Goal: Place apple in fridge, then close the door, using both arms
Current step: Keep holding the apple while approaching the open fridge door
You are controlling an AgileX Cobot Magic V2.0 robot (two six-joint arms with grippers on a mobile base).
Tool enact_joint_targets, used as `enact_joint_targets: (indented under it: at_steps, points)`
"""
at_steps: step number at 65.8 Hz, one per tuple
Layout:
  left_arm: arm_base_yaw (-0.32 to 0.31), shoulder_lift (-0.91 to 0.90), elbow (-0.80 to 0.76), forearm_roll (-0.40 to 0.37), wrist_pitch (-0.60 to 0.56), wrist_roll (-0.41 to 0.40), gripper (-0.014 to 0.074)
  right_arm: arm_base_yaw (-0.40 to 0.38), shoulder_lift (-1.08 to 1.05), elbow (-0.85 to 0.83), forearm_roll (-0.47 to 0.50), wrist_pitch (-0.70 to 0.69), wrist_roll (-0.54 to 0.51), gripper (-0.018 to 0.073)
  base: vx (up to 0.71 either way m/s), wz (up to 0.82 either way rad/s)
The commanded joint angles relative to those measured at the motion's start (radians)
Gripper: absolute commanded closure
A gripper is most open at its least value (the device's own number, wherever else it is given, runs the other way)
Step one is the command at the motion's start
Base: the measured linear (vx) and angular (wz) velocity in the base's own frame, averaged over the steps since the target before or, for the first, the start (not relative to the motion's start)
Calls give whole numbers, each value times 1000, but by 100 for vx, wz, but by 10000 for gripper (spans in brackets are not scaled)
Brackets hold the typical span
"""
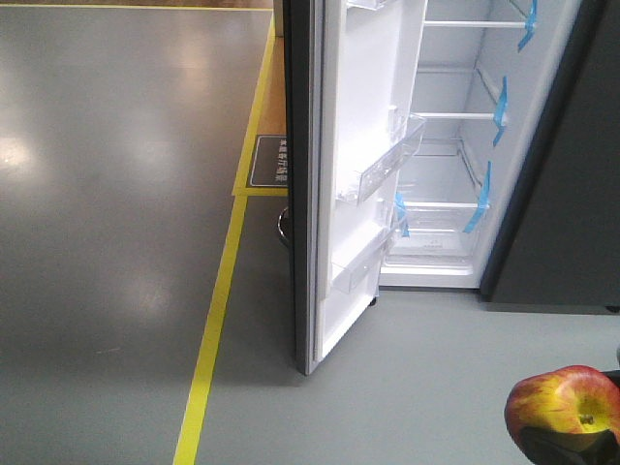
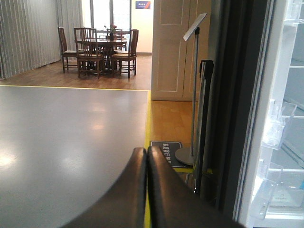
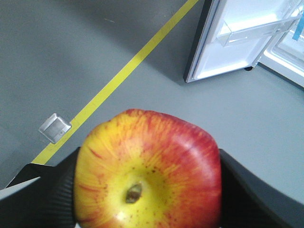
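A red and yellow apple (image 3: 148, 171) fills the right wrist view, clamped between the two black fingers (image 3: 52, 190) of my right gripper (image 3: 148, 190). The same apple (image 1: 563, 405) shows at the bottom right corner of the front view, well short of the fridge (image 1: 455, 145). The fridge stands wide open, white inside with shelves and blue tape strips. Its door (image 1: 363, 165) swings out toward me, dark grey edge on the left, clear bins on the white inner face. My left gripper (image 2: 147, 156) is shut with nothing in it, to the left of the door's edge (image 2: 237, 118).
A yellow floor line (image 1: 218, 320) runs along the grey floor left of the door. A sign stand (image 2: 194, 90) and a floor plaque (image 2: 166, 147) sit behind the door on wooden flooring. Table and chairs (image 2: 99, 52) stand far back. A small metal floor plate (image 3: 54, 127) lies by the line.
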Motion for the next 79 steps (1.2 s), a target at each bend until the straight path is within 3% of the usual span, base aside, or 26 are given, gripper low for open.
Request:
enact_joint_targets:
  at_steps: [1,79]
  points:
    - [-1,-15,30,-4,-74,-8,602,-3,-1,-27,3,-65,-3,202,12,3]
    - [-1,-15,30,-4,-74,-8,602,-3,-1,-27,3,-65,-3,202,9,0]
